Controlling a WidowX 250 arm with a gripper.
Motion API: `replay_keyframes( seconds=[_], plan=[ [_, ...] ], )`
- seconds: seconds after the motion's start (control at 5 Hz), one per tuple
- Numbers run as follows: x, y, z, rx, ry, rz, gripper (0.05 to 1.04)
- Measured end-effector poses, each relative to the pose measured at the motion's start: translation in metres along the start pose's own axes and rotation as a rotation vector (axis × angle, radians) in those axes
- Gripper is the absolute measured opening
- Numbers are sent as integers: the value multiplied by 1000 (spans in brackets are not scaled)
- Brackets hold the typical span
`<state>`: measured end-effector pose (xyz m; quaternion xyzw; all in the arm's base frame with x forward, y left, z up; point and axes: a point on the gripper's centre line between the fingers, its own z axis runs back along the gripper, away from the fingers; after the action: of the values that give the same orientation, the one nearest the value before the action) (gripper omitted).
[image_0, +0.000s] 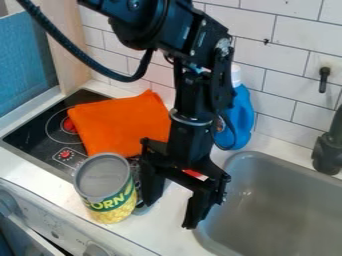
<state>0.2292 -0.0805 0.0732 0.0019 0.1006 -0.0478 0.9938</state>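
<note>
The black gripper (170, 212) hangs over the counter between the stove and the sink, its two fingers spread apart with nothing seen between them. Just left of its left finger stands an upright corn can (109, 190) with a grey top and a yellow and green label; whether they touch I cannot tell. An orange cloth (120, 124) lies on the black stove top (33, 131), behind the can. Part of something red (194, 173) shows behind the gripper, mostly hidden by it.
A blue bottle (242, 117) with a white cap stands behind the arm by the tiled wall. The grey sink (277, 200) takes up the right side, with a dark faucet (328, 150) at its back right. Stove knobs (97, 249) line the front edge.
</note>
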Motion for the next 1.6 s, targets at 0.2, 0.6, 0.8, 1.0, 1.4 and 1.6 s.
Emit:
replay_keyframes(
  seconds=[0.2, 0.6, 0.8, 1.0, 1.4, 1.6],
  plan=[
    [-2, -3, -7, -27, -7, 23, 1001],
    [-2, 9, -24, -48, -99, 72, 1001],
    [1, 28, -22, 3, -125, 96, 1001],
    [2, 51, -20, 47, -127, 131, 1001],
    [12, 117, -16, 196, -34, 208, 1001],
    [14, 142, -19, 221, 19, 240, 1001]
  ],
)
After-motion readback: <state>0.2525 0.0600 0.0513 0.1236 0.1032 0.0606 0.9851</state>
